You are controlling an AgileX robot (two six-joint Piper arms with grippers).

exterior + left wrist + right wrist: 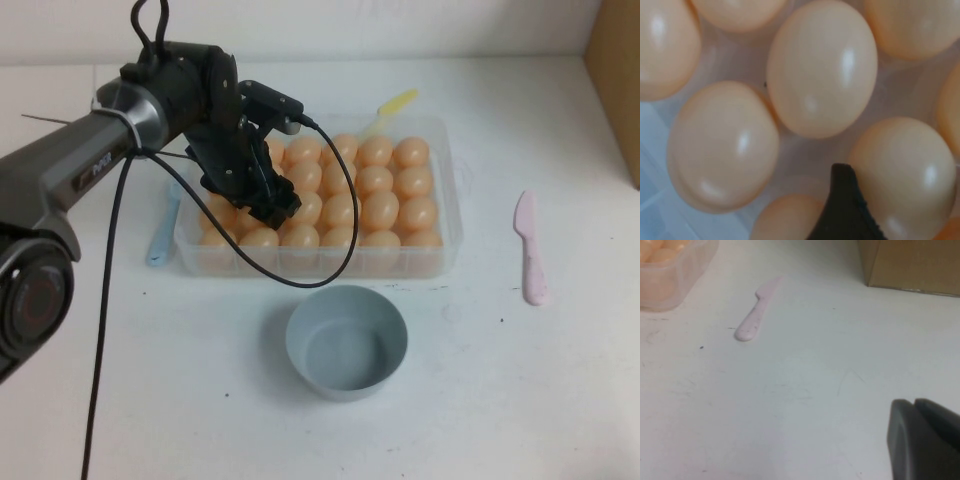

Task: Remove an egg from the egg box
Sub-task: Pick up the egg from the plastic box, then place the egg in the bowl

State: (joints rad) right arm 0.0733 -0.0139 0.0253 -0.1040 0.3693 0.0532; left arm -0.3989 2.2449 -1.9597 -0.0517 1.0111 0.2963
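The clear egg box sits mid-table, full of peach-orange eggs. My left gripper is lowered into its front-left part, among the eggs. In the left wrist view one black finger stands in the gap between eggs, against the side of one egg that rests in its cell. The other finger is out of view, so the jaws look spread around this egg. My right gripper is shut and empty, low over bare table to the right, outside the high view.
A grey-blue bowl stands just in front of the box. A pink plastic knife lies to the right, a blue utensil left of the box, a yellow one behind it. A cardboard box stands far right.
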